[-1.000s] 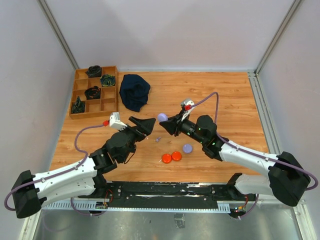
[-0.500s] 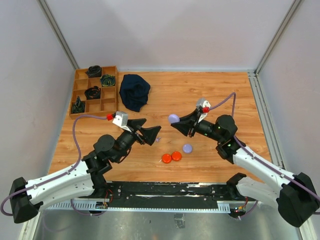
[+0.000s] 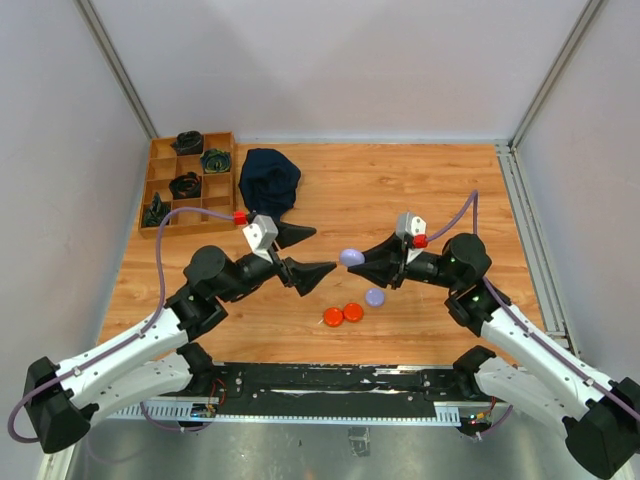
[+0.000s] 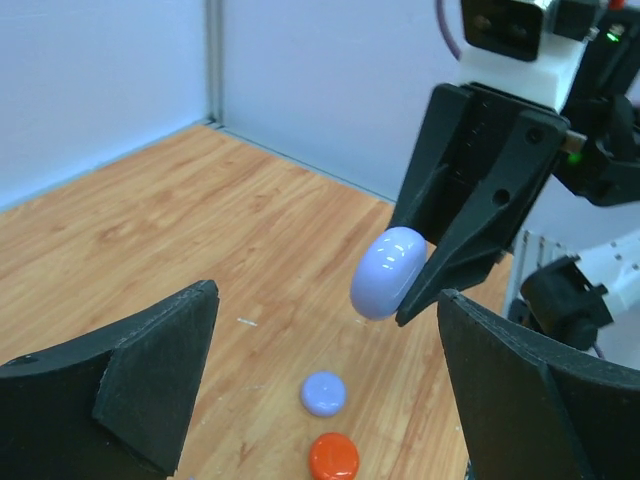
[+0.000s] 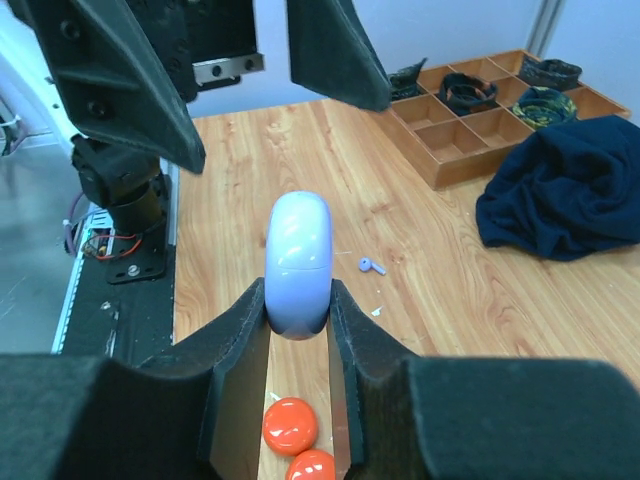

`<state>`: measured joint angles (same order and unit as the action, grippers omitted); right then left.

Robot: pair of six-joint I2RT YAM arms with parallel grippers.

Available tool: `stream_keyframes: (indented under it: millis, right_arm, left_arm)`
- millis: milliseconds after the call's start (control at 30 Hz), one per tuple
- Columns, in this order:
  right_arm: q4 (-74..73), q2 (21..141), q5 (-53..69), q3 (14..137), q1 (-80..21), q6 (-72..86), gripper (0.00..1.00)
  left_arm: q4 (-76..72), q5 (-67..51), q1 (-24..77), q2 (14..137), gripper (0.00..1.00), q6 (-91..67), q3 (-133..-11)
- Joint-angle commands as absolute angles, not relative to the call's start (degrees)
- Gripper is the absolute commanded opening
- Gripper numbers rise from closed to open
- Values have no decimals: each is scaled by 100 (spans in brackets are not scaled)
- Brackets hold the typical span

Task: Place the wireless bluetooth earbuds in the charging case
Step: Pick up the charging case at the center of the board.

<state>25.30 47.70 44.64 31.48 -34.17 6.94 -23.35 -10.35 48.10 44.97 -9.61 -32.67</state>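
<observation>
Just one tiny lavender earbud (image 5: 372,266) to be made out, lying loose on the wooden desk (image 5: 300,150), beyond the case and apart from it. Pinched by its flanks between the right gripper's (image 5: 298,292) fingers (image 5: 240,330), closed along its seam and raised clear of the desk: the glossy lavender charging case (image 5: 298,250), oval like a pebble. Facing it from near by without touching, fingers (image 4: 150,370) spread wide and gripping nothing: the left gripper (image 4: 325,345). Under and a little past the case, flat on the boards: a lavender disc (image 3: 375,297). Nearer the arm bases, just beside each other: two orange discs (image 3: 333,317). Well back toward the far left of the desk: a crumpled dark blue cloth (image 3: 269,182). Just left of that, at the corner: a wooden compartment tray (image 3: 236,170), with black coiled items in several of its cells, too small to tell apart.
</observation>
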Motion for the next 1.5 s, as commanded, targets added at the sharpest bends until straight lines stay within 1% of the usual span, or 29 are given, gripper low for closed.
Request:
stream_keyframes:
  millis: [0, 100, 233, 500, 833, 1000, 1200, 1333, 1467]
  right_arm:
    - [2352, 4675, 5086, 3453, -3343, 441, 1]
    - [2203, 4676, 5330, 3567, -3348, 298, 1]
    - [1818, 4686, 5467, 3729, -3344, -77, 2]
    - [1502, 4817, 5813, 4012, -3346, -543, 4]
    - [1208, 4967, 5807, 4326, -3348, -1115, 4]
    - [511, 5245, 5682, 4827, -3348, -1469, 4]
    - [489, 5353, 5689, 5023, -3366, -1681, 6]
    - [476, 5175, 5649, 4826, -3383, -1886, 6]
    - [1061, 4797, 5465, 4256, -3414, -1845, 7]
  left_arm:
    - [-2542, -2293, 4740, 4820, 95, -563, -3622]
    - [-2548, -2624, 4737, 5010, 93, -409, -3724]
    - [-2479, -2768, 4737, 5053, 90, -163, -3783]
    - [-2418, -3000, 4737, 5168, 77, 201, -3841]
    - [-2324, -3153, 4737, 5300, 64, 553, -4021]
    - [-2205, -3240, 4737, 5247, 61, 832, -4170]
    - [-1878, -3231, 4737, 5212, 60, 1042, -4384]
    - [-1888, -3173, 4737, 5177, 60, 1193, -4368]
    - [-2022, -3225, 4737, 5230, 60, 1222, -4298]
